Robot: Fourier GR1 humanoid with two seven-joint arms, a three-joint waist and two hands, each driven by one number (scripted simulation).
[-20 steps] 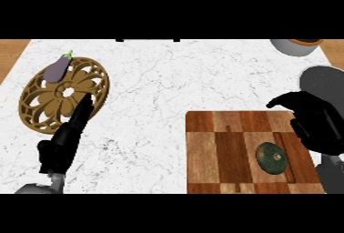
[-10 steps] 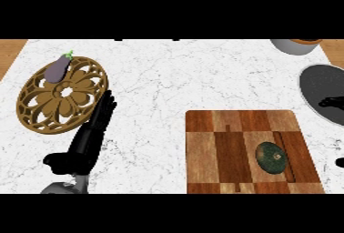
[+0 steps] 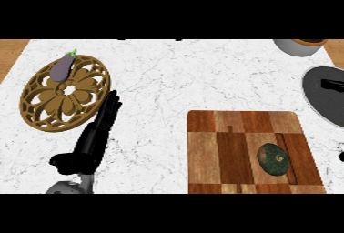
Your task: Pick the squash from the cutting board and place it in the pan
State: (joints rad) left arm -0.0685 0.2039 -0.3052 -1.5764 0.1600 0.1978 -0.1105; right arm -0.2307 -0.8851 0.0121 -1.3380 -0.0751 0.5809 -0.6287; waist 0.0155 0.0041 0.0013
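Observation:
A dark green squash (image 3: 273, 159) lies on the right part of the checkered wooden cutting board (image 3: 222, 150) at the lower right. The dark grey pan (image 3: 321, 98) sits at the right edge, above the board, partly cut off. My left hand (image 3: 96, 132) rests open on the counter at the lower left, its fingers straight and pointing up toward the wooden trivet, far from the squash. Only the fingers of my right hand (image 3: 341, 156) show over the pan at the right edge, with a bit of its thumb beside the board.
A round carved wooden trivet (image 3: 47, 102) lies at the upper left with a purple eggplant (image 3: 63, 67) on its top rim. A grey bowl (image 3: 295, 46) stands at the top right corner. White marble counter (image 3: 174, 86) lies between trivet and board.
My right hand, which hung over the board's upper right corner a second ago, has pulled out past the right edge. My left hand has shifted slightly right and up.

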